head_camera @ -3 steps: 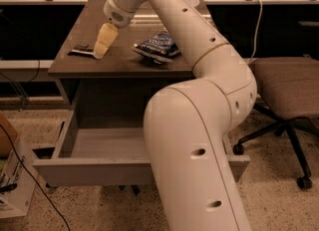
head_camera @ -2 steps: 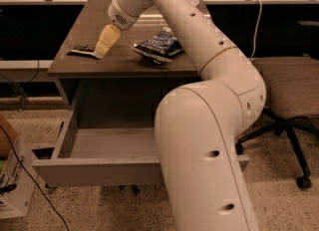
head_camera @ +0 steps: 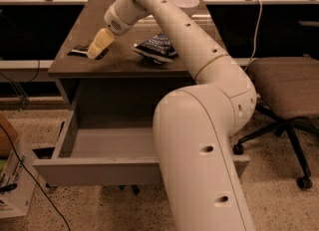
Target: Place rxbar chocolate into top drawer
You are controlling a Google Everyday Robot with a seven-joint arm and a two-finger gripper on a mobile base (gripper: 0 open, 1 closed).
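Gripper low over the left side of a table, at a black snack bar lying there; whether it grips cannot be told. Drawer below stands open.

end effector lower, nearer rxbar chocolate

Your pale-tipped gripper sits low over the left end of the dark brown tabletop, covering the middle of the small flat black-wrapped rxbar chocolate. A crinkly blue chip bag lies nearby, and the wide grey top drawer stands open below.
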